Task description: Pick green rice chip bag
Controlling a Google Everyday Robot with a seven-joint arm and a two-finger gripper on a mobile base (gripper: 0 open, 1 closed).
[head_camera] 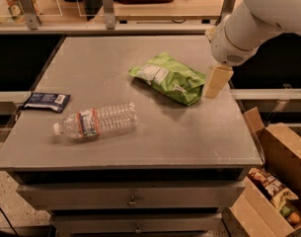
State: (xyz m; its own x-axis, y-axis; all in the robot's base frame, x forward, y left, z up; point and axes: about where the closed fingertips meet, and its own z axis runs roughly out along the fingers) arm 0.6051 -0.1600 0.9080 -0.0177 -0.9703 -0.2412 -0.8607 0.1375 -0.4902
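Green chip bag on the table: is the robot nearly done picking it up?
Not yet. Done: the end effector is nearing the right end of the green chip bag, still above the table. In hand: nothing is visibly gripped; the bag lies flat on the table. Left: reaching the bag, grasping the bag and lifting it clear.
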